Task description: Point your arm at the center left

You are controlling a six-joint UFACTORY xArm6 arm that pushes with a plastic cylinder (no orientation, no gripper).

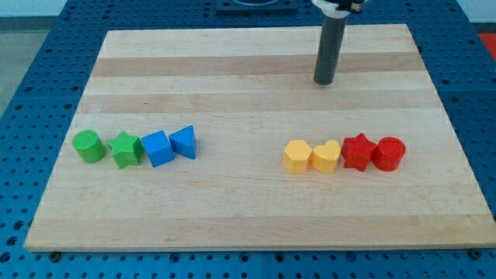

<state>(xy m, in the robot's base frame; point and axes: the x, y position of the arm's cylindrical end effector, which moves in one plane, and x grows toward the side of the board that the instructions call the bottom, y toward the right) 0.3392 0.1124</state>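
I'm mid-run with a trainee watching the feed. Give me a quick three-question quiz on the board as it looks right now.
1. True or false: my tip touches the red cylinder block.
2. Which block sits furthest toward the view's left? A) green cylinder block B) blue triangular block C) yellow heart block
3. Fill in: on the wooden board, the green star block has the blue cube block on its view's ____ side.

Key: 1 false, the tip stands apart, toward the view's top, above the yellow hexagon block and red star block row. 2 A. 3 right.
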